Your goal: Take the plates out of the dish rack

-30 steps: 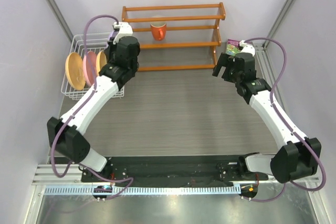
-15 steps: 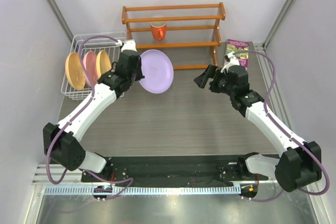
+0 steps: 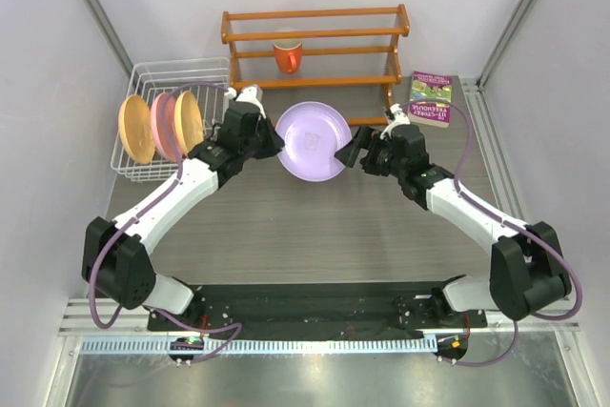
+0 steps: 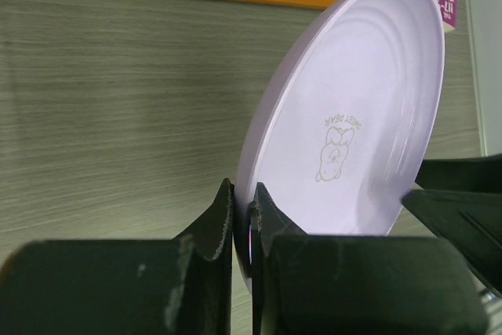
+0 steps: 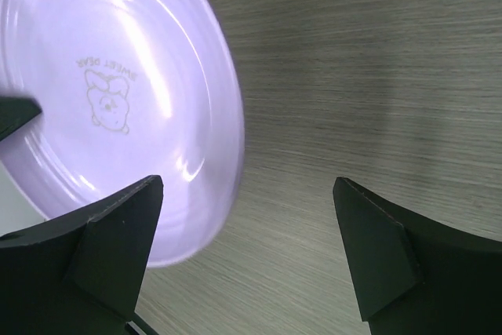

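Note:
A lavender plate [image 3: 312, 141] hangs tilted over the table's middle, with my left gripper [image 3: 274, 145] shut on its left rim. In the left wrist view the two fingers pinch the plate [image 4: 353, 115] edge at the left gripper [image 4: 241, 194]. My right gripper [image 3: 351, 152] is open at the plate's right rim. In the right wrist view the plate [image 5: 118, 92] edge lies between the jaws of the right gripper [image 5: 247, 194], close to one finger [image 5: 118, 225] and untouched. The white wire dish rack [image 3: 176, 69] holds an orange-tan plate [image 3: 136, 129], a pink plate [image 3: 164, 126] and another orange-tan plate [image 3: 188, 118], all on edge.
An orange-brown wooden shelf rack [image 3: 315, 82] stands at the back with an orange-red mug [image 3: 288, 54] on it. A book [image 3: 431, 86] lies at the back right. Bare wood-grain table lies under and in front of the plate.
My left arm has lifted the lavender plate out of the rack and carried it right to mid-table. My right arm has swung left to the plate's rim, jaws still wide.

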Controlling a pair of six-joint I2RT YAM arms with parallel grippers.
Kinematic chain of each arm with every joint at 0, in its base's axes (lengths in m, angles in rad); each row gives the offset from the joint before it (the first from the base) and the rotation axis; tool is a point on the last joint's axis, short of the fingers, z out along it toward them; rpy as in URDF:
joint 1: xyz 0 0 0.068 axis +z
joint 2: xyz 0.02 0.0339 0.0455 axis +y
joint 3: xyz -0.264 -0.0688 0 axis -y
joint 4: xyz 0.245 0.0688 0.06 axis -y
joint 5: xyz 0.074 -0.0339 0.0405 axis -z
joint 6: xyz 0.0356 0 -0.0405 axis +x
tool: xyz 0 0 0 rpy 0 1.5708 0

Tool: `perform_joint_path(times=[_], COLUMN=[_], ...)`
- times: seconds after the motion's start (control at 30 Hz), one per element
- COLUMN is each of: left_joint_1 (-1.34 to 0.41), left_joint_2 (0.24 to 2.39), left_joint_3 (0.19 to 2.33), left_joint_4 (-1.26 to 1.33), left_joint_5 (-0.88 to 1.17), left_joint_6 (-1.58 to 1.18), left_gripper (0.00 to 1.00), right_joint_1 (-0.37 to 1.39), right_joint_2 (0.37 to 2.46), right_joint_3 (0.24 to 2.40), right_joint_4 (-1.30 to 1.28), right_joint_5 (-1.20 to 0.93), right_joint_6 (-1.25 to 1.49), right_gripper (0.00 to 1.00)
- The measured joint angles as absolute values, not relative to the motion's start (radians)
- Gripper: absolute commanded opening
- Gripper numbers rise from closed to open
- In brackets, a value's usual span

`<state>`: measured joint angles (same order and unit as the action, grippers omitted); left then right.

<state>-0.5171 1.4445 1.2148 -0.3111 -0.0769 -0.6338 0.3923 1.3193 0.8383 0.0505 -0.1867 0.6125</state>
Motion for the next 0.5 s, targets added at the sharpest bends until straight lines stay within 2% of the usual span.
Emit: perform_joint_path(times=[0.03, 0.07, 0.2, 0.27, 0.3, 0.33, 0.4, 0.43, 0.47, 0.5], left_joint_1=[-0.522, -0.527, -0.547, -0.551, -0.550, -0.548, -0.550, -0.551, -0.551, -0.552], left_joint_2=[1.444, 1.444, 1.437, 1.429, 1.426, 1.422, 1.408, 1.399, 1.390, 1.382], left_joint_3=[1.206, 1.197, 1.158, 1.137, 1.127, 1.117, 1.110, 1.109, 1.109, 1.109], left_joint_4=[-0.302, -0.295, -0.274, -0.276, -0.276, -0.273, -0.267, -0.264, -0.257, -0.250], left_joint_5=[-0.070, -0.063, -0.048, -0.066, -0.067, -0.067, -0.068, -0.070, -0.071, -0.073], left_joint_6=[-0.641, -0.648, -0.656, -0.651, -0.654, -0.659, -0.657, -0.656, -0.653, -0.642], left_gripper=[0.00, 0.00, 0.00, 0.00, 0.06, 0.40, 0.59, 0.78, 0.83, 0.99], right_joint_1=[0.397, 0.398, 0.403, 0.404, 0.404, 0.404, 0.404, 0.404, 0.406, 0.406], right_joint_2=[1.337, 1.349, 1.393, 1.399, 1.397, 1.394, 1.384, 1.375, 1.361, 1.349], right_joint_3=[0.838, 0.838, 0.839, 0.842, 0.845, 0.850, 0.853, 0.855, 0.855, 0.855], right_joint_4=[0.058, 0.060, 0.063, 0.060, 0.060, 0.060, 0.048, 0.032, 0.002, -0.017], right_joint_5=[-0.187, -0.187, -0.184, -0.183, -0.183, -0.176, -0.164, -0.146, -0.118, -0.102], right_joint_6=[0.615, 0.617, 0.624, 0.632, 0.645, 0.648, 0.646, 0.635, 0.624, 0.618], right_gripper=[0.83, 0.58, 0.01, 0.01, 0.01, 0.01, 0.01, 0.01, 0.01, 0.01])
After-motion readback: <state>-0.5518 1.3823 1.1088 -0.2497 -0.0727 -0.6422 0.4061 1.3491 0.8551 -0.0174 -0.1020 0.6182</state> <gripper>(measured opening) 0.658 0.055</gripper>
